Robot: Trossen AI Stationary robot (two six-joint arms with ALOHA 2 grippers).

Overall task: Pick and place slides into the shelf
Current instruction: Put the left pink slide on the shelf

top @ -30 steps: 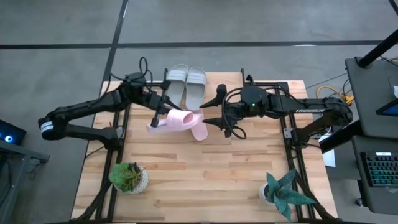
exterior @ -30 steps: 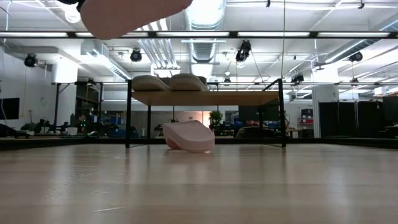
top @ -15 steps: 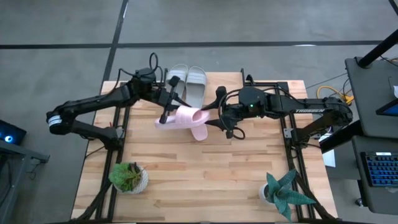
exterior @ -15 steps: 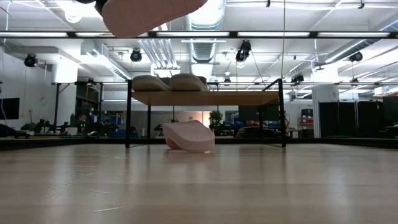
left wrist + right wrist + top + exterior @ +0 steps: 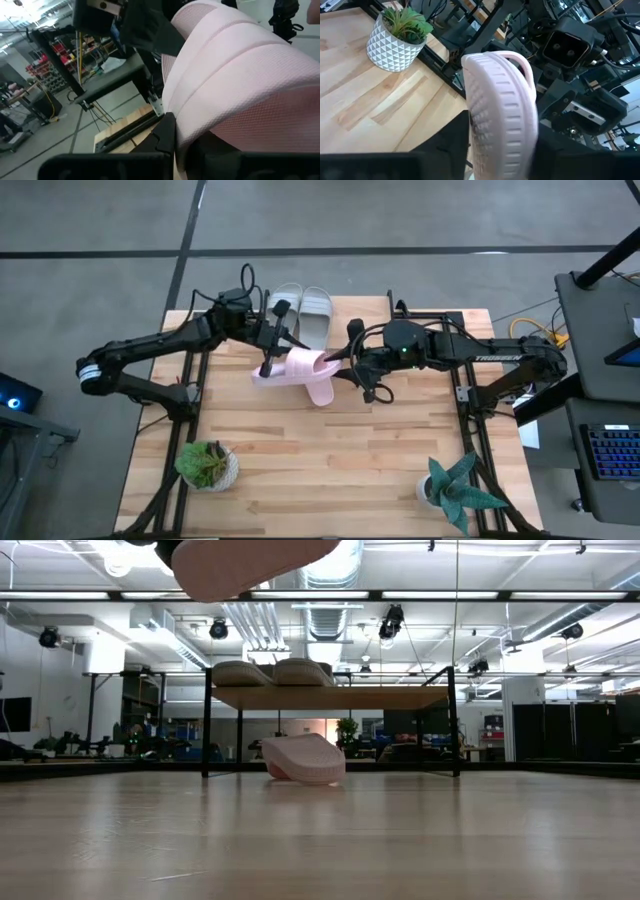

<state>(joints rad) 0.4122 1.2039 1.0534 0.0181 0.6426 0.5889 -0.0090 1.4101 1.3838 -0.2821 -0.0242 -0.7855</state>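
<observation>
My left gripper (image 5: 268, 360) is shut on a pink slide (image 5: 292, 367), held high above the table; its sole shows at the top of the low view (image 5: 250, 560). My right gripper (image 5: 347, 362) is open at this slide's right end, one finger on each side of it (image 5: 502, 115). I cannot tell whether they touch it. The second pink slide (image 5: 300, 759) lies flat on the table in front of the shelf (image 5: 340, 697). Two light grey slides (image 5: 301, 313) rest side by side on the shelf's plank top. My left gripper pinches the pink slide between its two fingers near the middle of its far side. One finger (image 5: 165, 132) lies against the slide beside the wide strap (image 5: 240, 85). The slide is lifted clear of the table and reaches out toward my right gripper.
A green plant in a white patterned pot (image 5: 208, 465) stands near the front left, and a spiky plant (image 5: 458, 490) near the front right. The shelf's black legs (image 5: 207, 725) stand at the far side of the table.
My left gripper has carried the pink slide toward the table's right and a little farther back, up to my right gripper. The slide has stayed lifted clear of the table. The other pink slide and the grey slides have not moved.
</observation>
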